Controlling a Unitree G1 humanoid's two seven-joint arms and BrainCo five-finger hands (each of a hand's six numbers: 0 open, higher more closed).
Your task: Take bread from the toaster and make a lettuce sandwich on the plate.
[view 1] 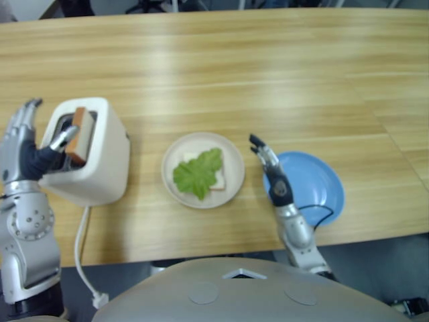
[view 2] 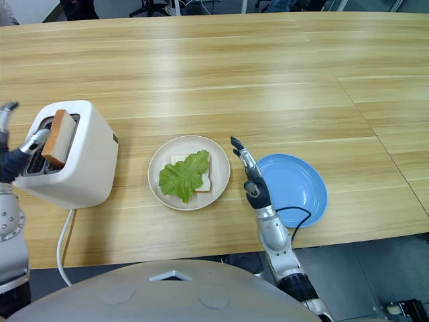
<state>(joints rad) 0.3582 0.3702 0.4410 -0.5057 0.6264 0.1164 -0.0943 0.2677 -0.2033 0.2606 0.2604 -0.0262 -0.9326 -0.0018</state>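
The left hand [view 1: 28,153] is open wide at the toaster [view 1: 104,155], one finger above the bread [view 1: 80,133] in its slot. The right hand [view 1: 273,176], also open, is between the plate [view 1: 234,161] with lettuce [view 1: 198,173] and a blue bowl [view 1: 322,184].

Nothing readable anywhere, as far as I can tell from here. The toaster [view 2: 80,168] has a tiny dark mark [view 2: 115,139] on its side wall, but it's way too small to make out. The plate [view 2: 153,176], blue plate [view 2: 301,181] and table [view 2: 268,80] are plain.
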